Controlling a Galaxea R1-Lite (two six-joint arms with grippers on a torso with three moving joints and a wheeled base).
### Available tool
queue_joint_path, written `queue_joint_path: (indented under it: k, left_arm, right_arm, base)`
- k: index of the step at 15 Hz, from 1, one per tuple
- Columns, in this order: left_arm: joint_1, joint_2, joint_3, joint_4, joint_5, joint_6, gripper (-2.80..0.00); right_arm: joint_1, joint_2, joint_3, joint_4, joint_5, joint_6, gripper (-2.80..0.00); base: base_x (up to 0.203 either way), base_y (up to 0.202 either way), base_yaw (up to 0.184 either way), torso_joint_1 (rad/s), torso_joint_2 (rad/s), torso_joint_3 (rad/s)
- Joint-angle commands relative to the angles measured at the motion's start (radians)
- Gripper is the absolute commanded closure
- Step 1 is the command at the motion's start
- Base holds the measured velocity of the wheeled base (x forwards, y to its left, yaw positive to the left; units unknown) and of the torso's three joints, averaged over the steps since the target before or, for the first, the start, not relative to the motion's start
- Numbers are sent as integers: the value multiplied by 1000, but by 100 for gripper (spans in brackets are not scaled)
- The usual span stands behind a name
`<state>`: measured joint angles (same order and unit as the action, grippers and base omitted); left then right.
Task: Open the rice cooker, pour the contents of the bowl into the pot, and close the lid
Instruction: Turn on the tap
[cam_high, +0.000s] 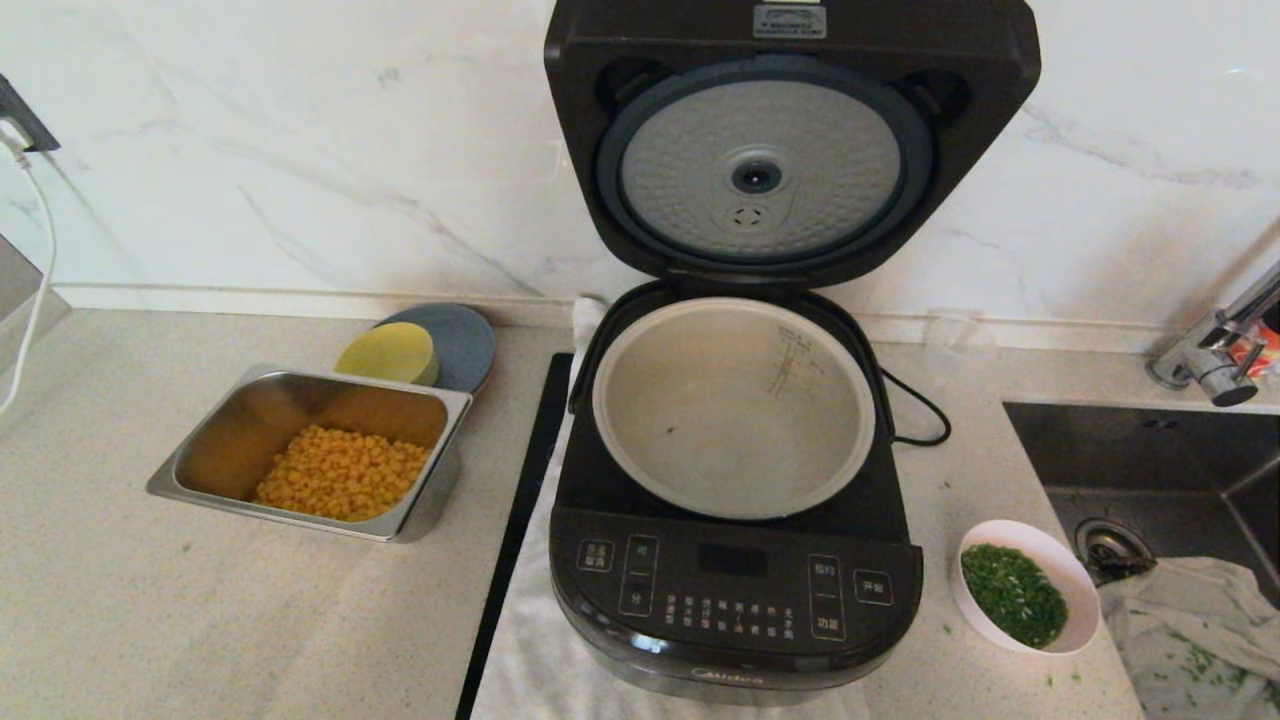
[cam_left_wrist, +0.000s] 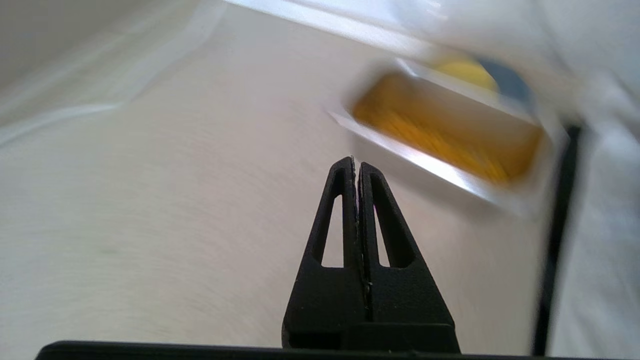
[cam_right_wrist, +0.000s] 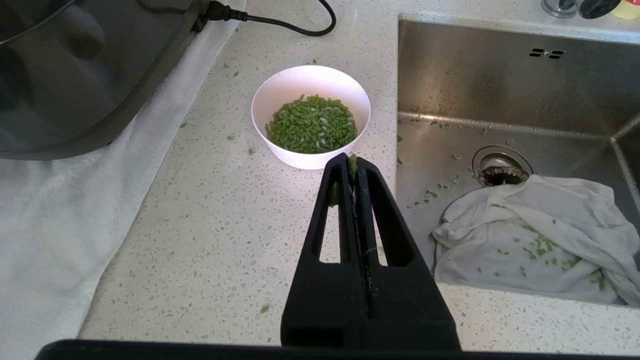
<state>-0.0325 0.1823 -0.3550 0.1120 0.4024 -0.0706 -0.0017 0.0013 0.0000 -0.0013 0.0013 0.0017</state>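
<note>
- Standing fully up, lid (cam_high: 790, 140) leaves pot (cam_high: 733, 405) of rice cooker (cam_high: 735, 590) exposed, rdy for the pour.
- Bowl (cam_high: 1080, 600) w/ green bits (cam_high: 1012, 592) sits on counter (cam_high: 150, 620) just R of cooker, by sink (cam_high: 1150, 450), within R arm's reach.
- R gripper (cam_right_wrist: 354, 162) hangs near bowl, fingers pressed together, green scrap stuck at tips, holding nothing else.
- L gripper (cam_left_wrist: 356, 164) closed too, moving over counter near corn tray (cam_high: 200, 460).

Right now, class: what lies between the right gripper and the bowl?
In the right wrist view, only bare speckled countertop separates the shut right gripper from the bowl of green bits.
</note>
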Motion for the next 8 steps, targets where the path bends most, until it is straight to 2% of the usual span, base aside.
queue_joint_path:
  k: [1,3,5,8]
  left_arm:
    - [12,-172,145,2,-178,43,0]
    - [14,-182,227,-4,-274,132,0]
    - [14,-184,291,-19,-324,198,0]
    - [14,-184,294,-31,-324,201,0]
  right_arm:
    - [0,0,0,0,0,0,0]
    - [0,0,0,0,0,0,0]
    - [0,-1,0,0,0,0,0]
    - [0,0,0,0,0,0,0]
  base:
    - [0,0,0,0,0,0]
    - [0,0,0,0,0,0]
    - [0,0,0,0,0,0]
    - [0,0,0,0,0,0]
